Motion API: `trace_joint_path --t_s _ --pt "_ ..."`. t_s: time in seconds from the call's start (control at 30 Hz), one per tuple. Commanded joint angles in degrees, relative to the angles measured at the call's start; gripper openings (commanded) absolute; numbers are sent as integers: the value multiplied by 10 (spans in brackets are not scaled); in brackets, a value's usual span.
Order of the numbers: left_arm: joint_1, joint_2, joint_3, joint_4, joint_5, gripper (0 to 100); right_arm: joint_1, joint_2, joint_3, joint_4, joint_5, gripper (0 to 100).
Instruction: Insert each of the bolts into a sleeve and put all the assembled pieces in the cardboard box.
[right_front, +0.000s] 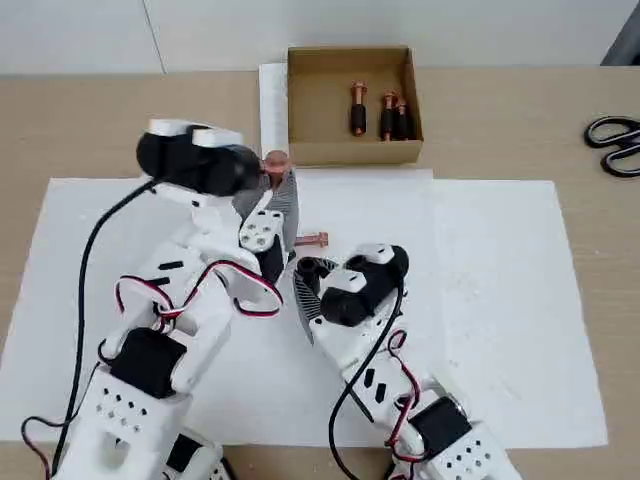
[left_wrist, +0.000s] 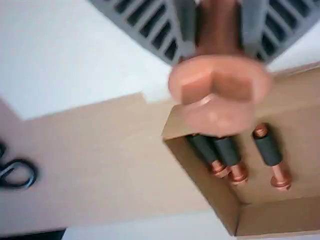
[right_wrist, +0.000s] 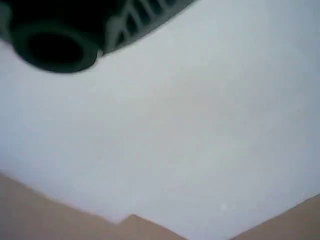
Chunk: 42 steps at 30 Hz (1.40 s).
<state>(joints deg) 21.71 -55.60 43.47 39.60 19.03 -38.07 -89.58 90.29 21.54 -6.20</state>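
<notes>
Wooden worktop carries a white paper sheet; toward its far edge the left gripper is clamped on a copper bolt, shank between the jaws, head poking out by the near left corner of the cardboard box. Mid-sheet lies a loose bolt, and just beside it the right gripper is closed on a black sleeve. Three assembled pieces lie in the box; scissors rest by the worktop's right edge.

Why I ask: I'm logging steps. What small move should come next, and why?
Probably bring the left end effector toward the right end effector: its bolt looks bare, the right holds an empty-looking sleeve, and the cardboard box takes only assembled pieces.
</notes>
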Motion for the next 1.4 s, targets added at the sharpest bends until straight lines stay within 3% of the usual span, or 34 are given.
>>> trace_joint_path --t_s 0.0,0.3,0.5,0.6,0.83,1.37 --pt "3 -3 9 -33 62 6 -2 -15 -4 -12 -3 4" --pt "15 -12 69 -33 77 6 0 -17 -3 -11 -46 4" --pt "52 -89 93 -33 77 6 -1 -17 -3 -10 -46 4" --pt "52 -98 116 -37 54 6 -1 -17 -3 -9 -46 4" --pt "52 -100 184 -142 4 6 -3 -17 -4 14 -47 4" --pt "49 -100 219 -144 4 6 -4 -17 -5 14 -47 4"
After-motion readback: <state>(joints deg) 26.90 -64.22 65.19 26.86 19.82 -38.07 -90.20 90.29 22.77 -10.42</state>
